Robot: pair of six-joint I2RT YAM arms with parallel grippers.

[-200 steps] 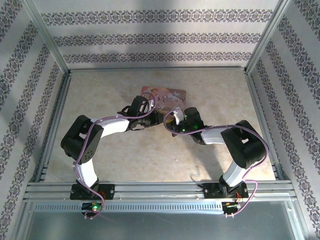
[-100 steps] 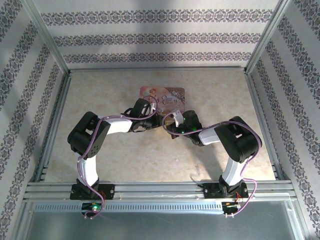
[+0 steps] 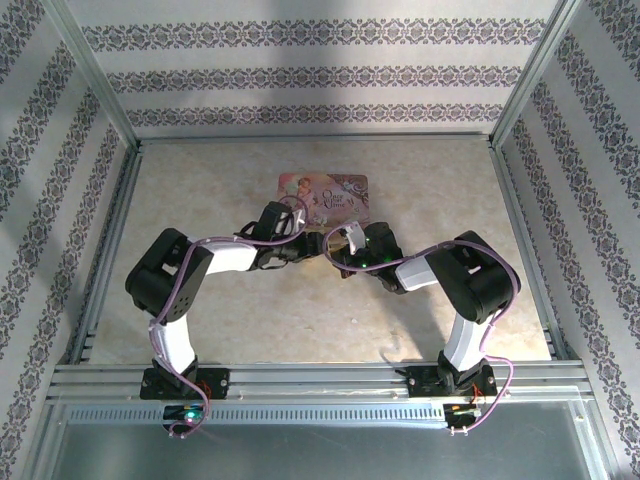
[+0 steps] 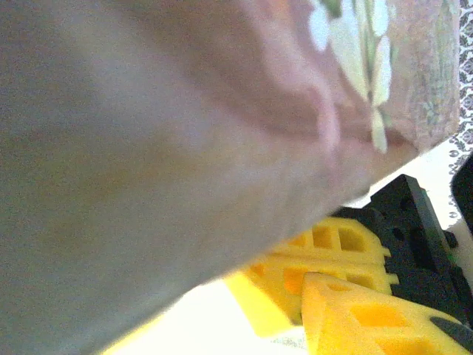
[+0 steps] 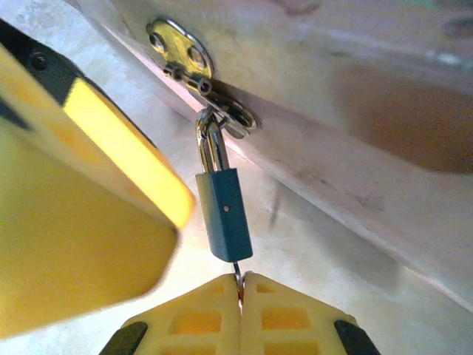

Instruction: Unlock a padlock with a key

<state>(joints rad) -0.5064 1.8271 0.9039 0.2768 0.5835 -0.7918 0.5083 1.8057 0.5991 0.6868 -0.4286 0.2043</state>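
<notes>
The padlock (image 5: 224, 214) has a small blue body, and its silver shackle (image 5: 211, 148) hangs through the hasp (image 5: 198, 70) on the front of the pink tin (image 3: 325, 193). The key (image 5: 238, 279), a thin silvery sliver, enters the padlock's underside. My right gripper (image 5: 241, 290) is shut on the key just below the lock. One finger (image 5: 81, 214) of my left gripper (image 3: 298, 247) stands left of the padlock with a gap between them, holding nothing. In the left wrist view the tin's wall (image 4: 185, 133) is blurred and very close, with the right gripper's fingers (image 4: 332, 255) beyond it.
The tin lies at the middle back of the beige table (image 3: 220, 190). Both arms meet just in front of it. Metal frame rails (image 3: 115, 230) and patterned walls close in the left, right and back sides.
The tin has swung from tilted to square with the table. The left arm's elbow went right, then back left. The right arm moved in slightly, then held still.
</notes>
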